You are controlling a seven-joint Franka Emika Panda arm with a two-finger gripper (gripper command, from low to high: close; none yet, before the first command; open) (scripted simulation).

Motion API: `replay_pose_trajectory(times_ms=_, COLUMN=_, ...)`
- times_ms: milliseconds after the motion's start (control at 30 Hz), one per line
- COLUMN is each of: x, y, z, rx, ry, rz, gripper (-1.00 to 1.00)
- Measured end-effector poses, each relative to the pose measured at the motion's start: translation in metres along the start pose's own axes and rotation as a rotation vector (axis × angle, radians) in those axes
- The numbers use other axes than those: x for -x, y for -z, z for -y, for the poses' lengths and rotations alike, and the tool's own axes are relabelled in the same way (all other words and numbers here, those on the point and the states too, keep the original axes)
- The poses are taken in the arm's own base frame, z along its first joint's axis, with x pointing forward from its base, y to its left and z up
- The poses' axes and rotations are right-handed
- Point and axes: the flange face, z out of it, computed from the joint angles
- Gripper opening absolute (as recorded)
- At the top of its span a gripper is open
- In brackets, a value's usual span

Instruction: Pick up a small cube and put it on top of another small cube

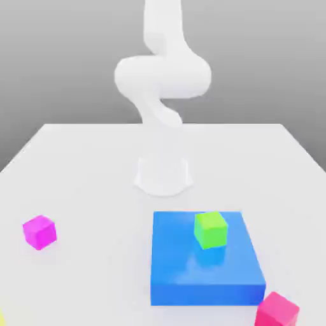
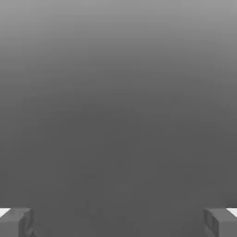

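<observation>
Waiting in the hand view, the gripper (image 2: 118,223) has its fingers wide apart with nothing between them, so as far as I can judge the job has yet to begin. Nearest to me, at the bottom edge of the exterior view toward its right, sits the red cube (image 1: 277,311), just beside the near corner of the blue block (image 1: 207,294). That's the one to lift, and it is not in any grip. On top of the block, toward its far side, rests the green cube (image 1: 211,230), which I take to have no part in this. Off by itself toward the exterior view's left, well apart from the block, is the magenta cube (image 1: 39,232), the one to build on, with nothing on it. Farthest off stands the arm (image 1: 163,76). Everything looks left to do: reach the red cube, close on it, lift, carry it across, set it down squarely and let go.
</observation>
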Motion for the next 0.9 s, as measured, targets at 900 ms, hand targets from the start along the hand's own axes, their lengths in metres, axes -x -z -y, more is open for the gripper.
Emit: replay_pose_trajectory(times_ms=900, x=0.267, y=-0.416, z=-0.012, rx=0.275, ry=0.64, rz=0.638, gripper=0.0)
